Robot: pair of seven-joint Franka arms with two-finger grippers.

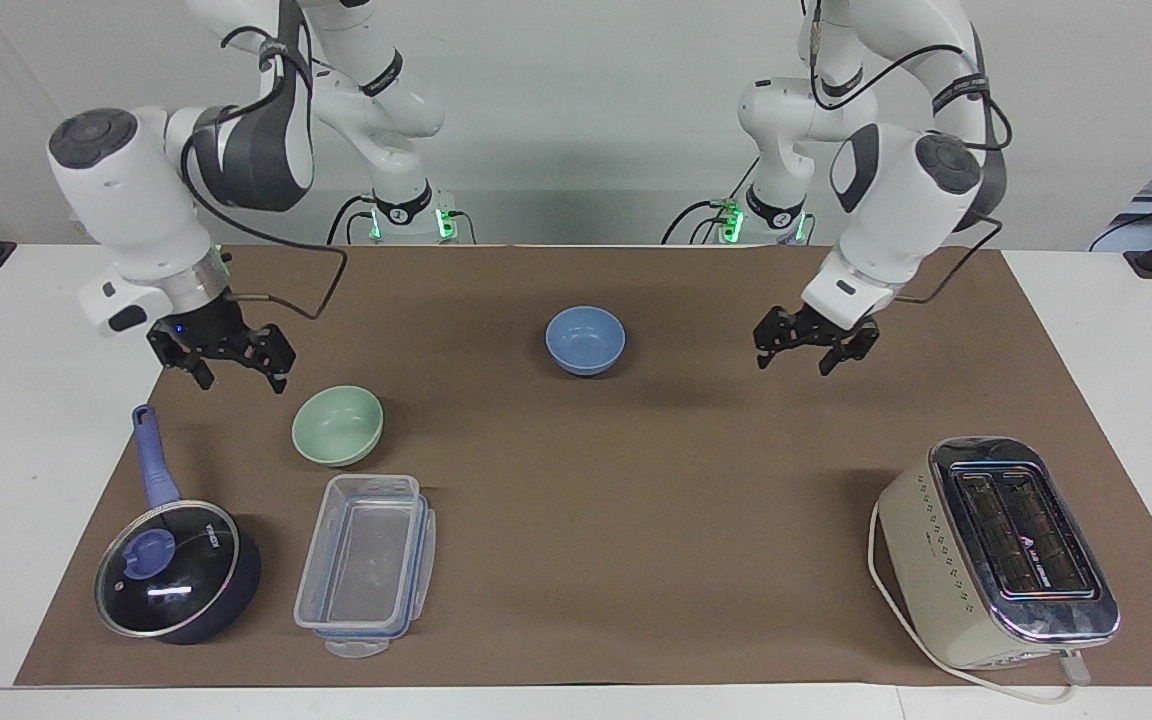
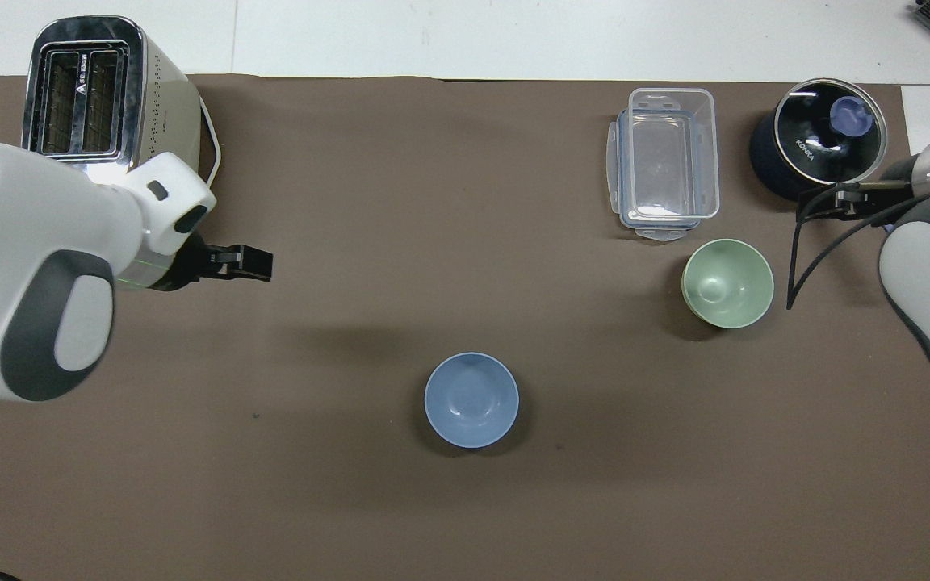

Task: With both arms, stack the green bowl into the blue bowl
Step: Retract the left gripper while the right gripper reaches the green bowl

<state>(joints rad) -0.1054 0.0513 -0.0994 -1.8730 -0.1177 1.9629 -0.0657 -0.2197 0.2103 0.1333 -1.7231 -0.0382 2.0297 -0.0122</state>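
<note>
The blue bowl [image 1: 585, 338] stands upright on the brown mat near the table's middle, with nothing in it; it also shows in the overhead view [image 2: 471, 399]. The green bowl [image 1: 337, 424] stands upright toward the right arm's end, farther from the robots, next to a clear container; it also shows in the overhead view [image 2: 727, 282]. My left gripper [image 1: 793, 365] is open and empty, raised over bare mat, well apart from the blue bowl toward the left arm's end [image 2: 259, 264]. My right gripper [image 1: 242, 384] is open and empty, raised over the mat beside the green bowl.
A clear plastic container [image 1: 366, 565] and a dark saucepan with a glass lid and blue handle [image 1: 176, 572] lie farther from the robots than the green bowl. A cream toaster [image 1: 996, 550] stands toward the left arm's end. The brown mat [image 1: 636, 480] covers the table.
</note>
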